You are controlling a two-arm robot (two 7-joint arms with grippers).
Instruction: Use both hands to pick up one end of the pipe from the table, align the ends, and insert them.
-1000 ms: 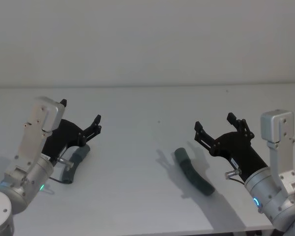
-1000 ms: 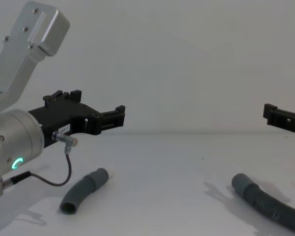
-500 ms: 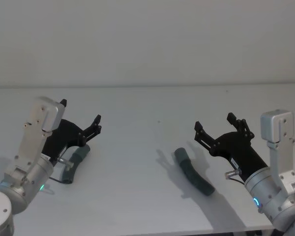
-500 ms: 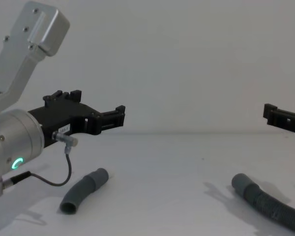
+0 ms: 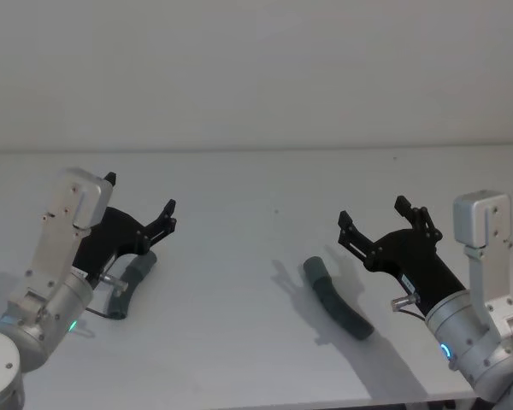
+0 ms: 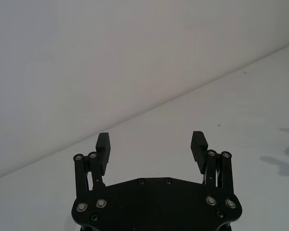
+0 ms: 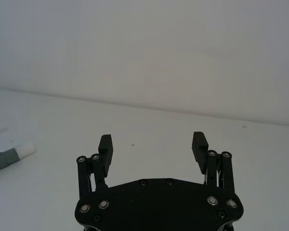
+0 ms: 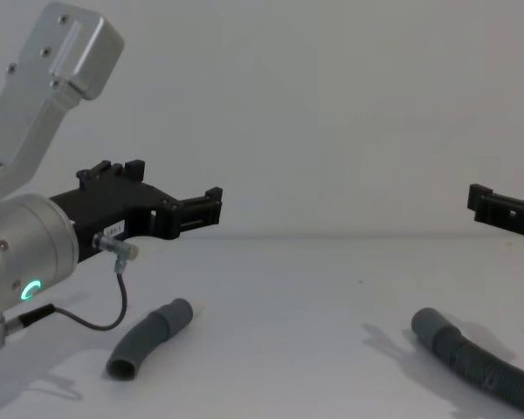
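Note:
Two pipe pieces lie on the white table [image 5: 239, 188]. The short curved smooth one [image 5: 133, 278] [image 8: 148, 339] rests at the left, just below my left gripper [image 5: 141, 195] [image 8: 170, 185] [image 6: 151, 144], which hovers open and holds nothing. In the right wrist view its grey end [image 7: 5, 158] carries a white tip [image 7: 25, 150]. At the right lies the longer ribbed hose [image 5: 338, 301] [image 8: 476, 365], its smooth cuff [image 5: 315, 272] [image 8: 428, 325] pointing toward the middle. My right gripper [image 5: 373, 211] [image 7: 152, 144] hangs open above and to the right of it, apart from it.
A thin black cable [image 8: 87, 323] loops from the left wrist down toward the short pipe. The table's far edge meets a plain wall [image 5: 256, 77]. Bare table surface lies between the two pipe pieces.

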